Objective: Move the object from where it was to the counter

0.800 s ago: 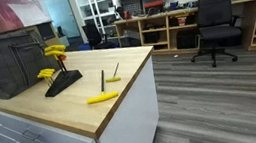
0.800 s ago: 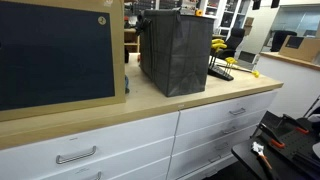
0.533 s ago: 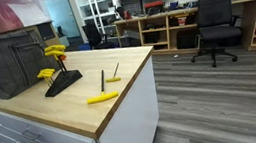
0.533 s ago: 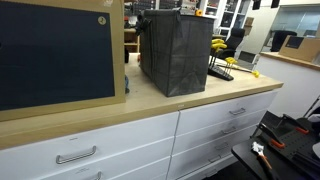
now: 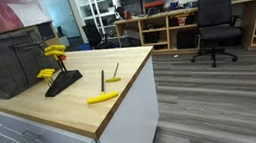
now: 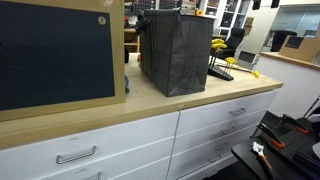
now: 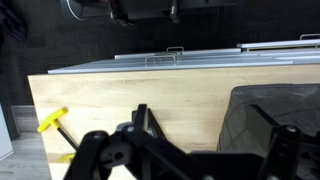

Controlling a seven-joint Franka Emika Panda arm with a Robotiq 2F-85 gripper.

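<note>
Hovering at the bottom of the wrist view, your gripper [image 7: 190,162] spreads wide, holding nothing. Yellow hex keys [image 5: 46,74] stand in the rack [image 5: 64,83], left of centre; two lie on the counter [image 5: 74,117]. Descending skewed, you'd likely topple the rack.

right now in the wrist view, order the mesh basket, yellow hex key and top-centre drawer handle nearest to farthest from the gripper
1. mesh basket, right side, beside the gripper
2. yellow hex key, far left on the counter
3. drawer handle, top centre, beyond the counter edge
</note>
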